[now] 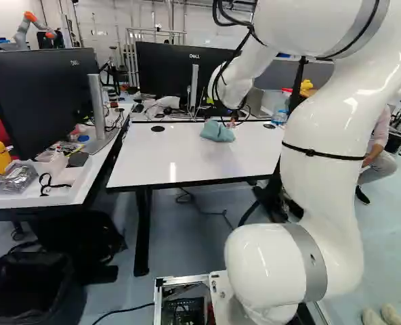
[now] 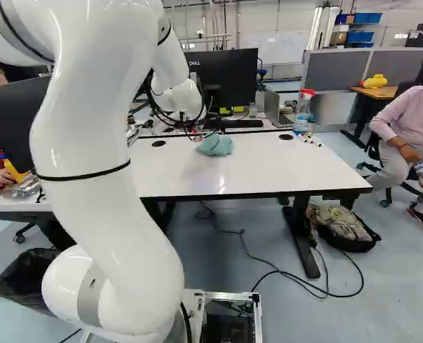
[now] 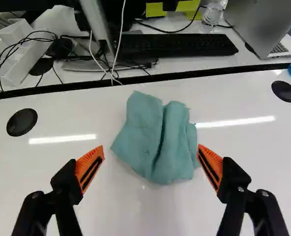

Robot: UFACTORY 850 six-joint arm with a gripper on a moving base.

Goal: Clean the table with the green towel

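Details of the claw (image 2: 196,134) are hard to make out in the right base view, because dark cables and the white arm (image 2: 111,143) cover a part of it. In the left base view, the arm hides a piece of the right side of the white surface (image 1: 153,159), and the claw appears there only as a small, unclear shape close to the towel (image 3: 158,137). The wrist view cuts off the laptop (image 3: 263,24), and also the spray bottle (image 2: 304,111), of which only a small blue part can be seen there. The folds of the towel cover some of its own cloth, so its full outline cannot be known. In the wrist view the claw (image 3: 151,150) is open, with its two orange pads (image 3: 90,167) spread wide and nothing gripped. The towel lies crumpled on the surface, ahead of the claw, and its nearer part shows in the space between the fingers. One fingertip appears just beside the edge of the towel, the other a little apart from it; whether the first one touches the cloth, I cannot tell. Beyond the towel is the keyboard (image 3: 177,45), and two round black covers, one (image 3: 21,122) and another (image 3: 284,91), are set in the surface on its two sides.
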